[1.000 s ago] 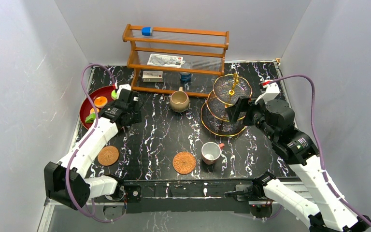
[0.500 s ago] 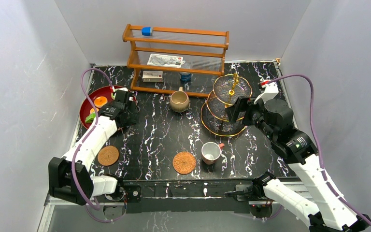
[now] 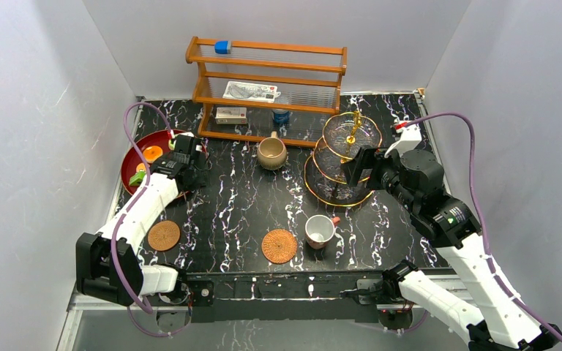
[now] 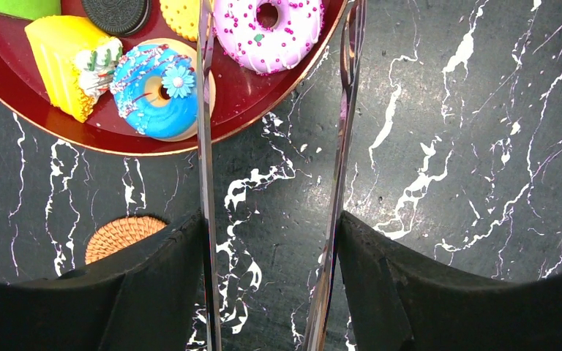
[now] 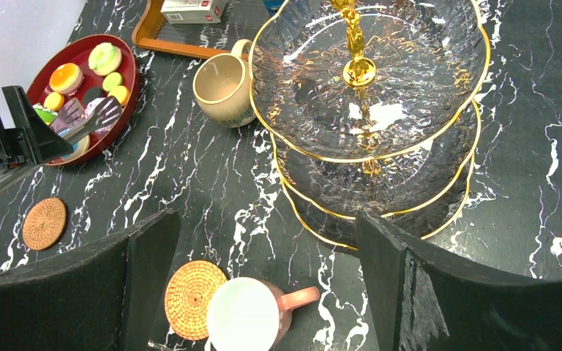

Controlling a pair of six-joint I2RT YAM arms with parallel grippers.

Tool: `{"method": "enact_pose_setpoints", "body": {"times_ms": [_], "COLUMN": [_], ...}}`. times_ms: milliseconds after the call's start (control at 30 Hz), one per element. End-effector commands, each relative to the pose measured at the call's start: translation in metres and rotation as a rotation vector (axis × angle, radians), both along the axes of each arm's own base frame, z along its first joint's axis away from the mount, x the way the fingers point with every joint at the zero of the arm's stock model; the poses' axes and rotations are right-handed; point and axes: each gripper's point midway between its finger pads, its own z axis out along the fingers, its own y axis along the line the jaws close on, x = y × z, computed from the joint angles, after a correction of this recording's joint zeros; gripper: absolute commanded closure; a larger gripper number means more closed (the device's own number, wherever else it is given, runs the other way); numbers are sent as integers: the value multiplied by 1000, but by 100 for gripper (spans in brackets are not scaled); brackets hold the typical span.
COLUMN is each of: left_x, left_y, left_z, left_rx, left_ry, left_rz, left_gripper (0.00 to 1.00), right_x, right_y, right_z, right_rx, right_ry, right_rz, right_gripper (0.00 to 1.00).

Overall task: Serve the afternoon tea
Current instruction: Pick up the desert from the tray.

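Observation:
My left gripper (image 3: 184, 156) holds metal tongs (image 4: 203, 146) whose open tips reach over the near rim of a red plate (image 4: 80, 135). The plate holds toy pastries: a pink donut (image 4: 267, 29), a blue donut (image 4: 154, 91), a yellow cake slice (image 4: 62, 47) and others. My right gripper (image 3: 358, 167) is open and empty, hovering beside the gold-rimmed glass stand (image 3: 344, 157), whose tiers (image 5: 380, 146) are bare. The tan mug (image 3: 271, 153) stands in the middle back. The white red-handled cup (image 3: 320, 231) stands next to a woven coaster (image 3: 279, 246). A second coaster (image 3: 164, 235) lies front left.
A wooden rack (image 3: 267, 88) with boxes and a can stands at the back, just behind the mug. The red plate (image 3: 133, 157) lies against the left table edge. White walls close in on both sides.
My left gripper with the tongs has moved slightly down toward the red plate. The right arm has not moved.

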Motion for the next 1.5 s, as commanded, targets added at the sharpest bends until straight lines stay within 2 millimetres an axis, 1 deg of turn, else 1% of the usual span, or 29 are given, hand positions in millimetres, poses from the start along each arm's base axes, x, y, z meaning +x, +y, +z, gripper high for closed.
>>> {"method": "enact_pose_setpoints", "body": {"times_ms": [0,100,300,400,800,967,1233,1300,1467], "left_x": [11,11,11,11,11,11,11,11,13], "left_y": [5,9,8,11,8,10,10,10,4], "left_z": [26,26,31,24,-2,-7,-3,2,24], "left_rx": [6,29,16,34,36,34,25,19,-14], "left_ry": [-81,-81,-106,-85,-6,8,-1,-9,-60], "left_rz": [24,32,35,41,24,30,27,26,2], "left_gripper": [39,39,39,39,38,40,47,48,50], "right_x": [3,3,3,3,1,1,1,0,-2], "right_y": [2,1,0,1,-1,-1,-2,-2,-4], "right_z": [10,10,11,10,12,12,13,15,18], "right_rx": [17,19,17,17,21,19,19,22,27], "right_ry": [-45,-48,-50,-49,-53,-55,-59,-62,-71], "right_rz": [0,-1,-4,-2,-6,-5,-6,-6,-7], "right_gripper": [1,1,1,1,1,1,1,1,1]}}
